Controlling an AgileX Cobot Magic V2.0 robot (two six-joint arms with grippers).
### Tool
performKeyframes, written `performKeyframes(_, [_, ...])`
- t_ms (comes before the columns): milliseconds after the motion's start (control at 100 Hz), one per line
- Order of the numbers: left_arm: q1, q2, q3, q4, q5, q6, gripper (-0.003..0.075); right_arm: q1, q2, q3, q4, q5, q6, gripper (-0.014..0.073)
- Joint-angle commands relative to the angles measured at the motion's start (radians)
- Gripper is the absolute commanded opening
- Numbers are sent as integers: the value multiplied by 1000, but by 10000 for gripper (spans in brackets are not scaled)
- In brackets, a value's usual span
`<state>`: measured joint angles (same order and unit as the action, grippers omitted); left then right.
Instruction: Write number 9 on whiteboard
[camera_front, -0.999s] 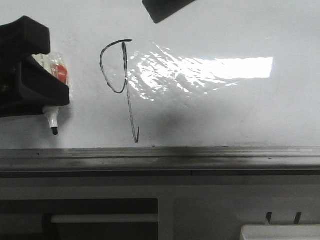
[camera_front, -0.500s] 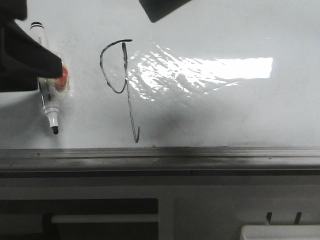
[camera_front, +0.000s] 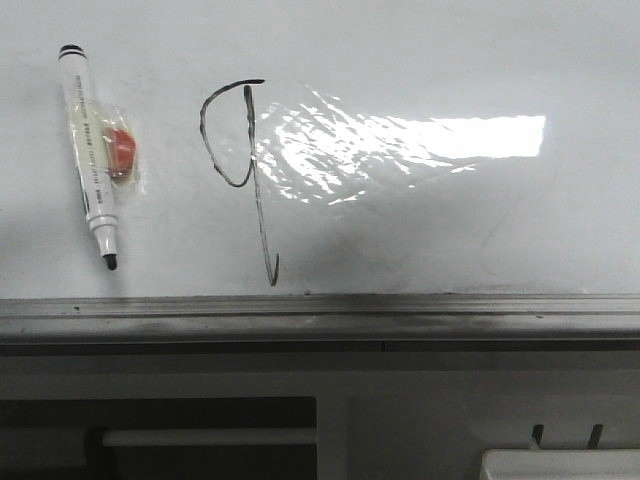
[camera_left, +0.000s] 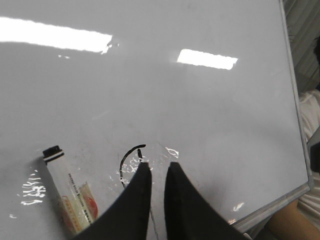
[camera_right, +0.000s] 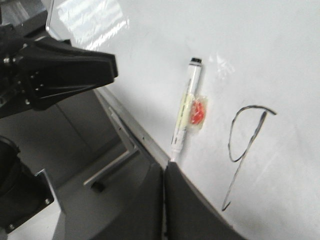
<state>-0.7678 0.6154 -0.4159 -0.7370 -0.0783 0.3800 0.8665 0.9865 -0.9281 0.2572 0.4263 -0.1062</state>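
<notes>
The number 9 (camera_front: 259, 200) is drawn in thin black line on the whiteboard (camera_front: 450, 220), with an oval loop and a long hooked tail. A white marker (camera_front: 90, 160) with a red label lies uncapped on the board left of it, tip toward the rail. No gripper shows in the front view. In the left wrist view my left gripper (camera_left: 159, 167) hangs above the board over the 9 (camera_left: 125, 155), jaws slightly apart and empty, the marker (camera_left: 70, 195) beside it. My right gripper (camera_right: 164, 167) is shut and empty near the rail, with the marker (camera_right: 185, 117) and the 9 (camera_right: 245, 160) beyond.
A grey metal rail (camera_front: 320, 315) runs along the board's near edge. Below it are a pale bar (camera_front: 205, 437) and a white box-shaped object (camera_front: 560, 465) at the lower right. The left arm's black body (camera_right: 60, 75) shows in the right wrist view.
The left gripper let go of the marker, which now lies on the board, and rose out of the front view. The dark shape at the top also left the view.
</notes>
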Motion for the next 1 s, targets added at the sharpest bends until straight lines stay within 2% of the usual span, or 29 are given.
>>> performKeyframes(0, [1,-74,11,34,-46,-2,-17,0,-83,51,-58,-188,-7,-69])
performKeyframes(170, [1,-239,124,69,-46,-2,-17,0,-239,278,-109,-461,-7,-69])
performKeyframes(290, [1,-359,205,84,-48,-2,-17,0,-357,423,-109,-557,-7,-69])
performKeyframes(570, [1,-555,306,104,-51,-2,-20,0,-607,641,-135,-563,-7,-69])
performKeyframes(700, [1,-564,311,98,-60,-2,-20,0,-668,664,-135,-558,-7,-69])
performKeyframes(989, [1,-564,313,98,-60,-2,-20,0,-674,664,-135,-553,-7,-69])
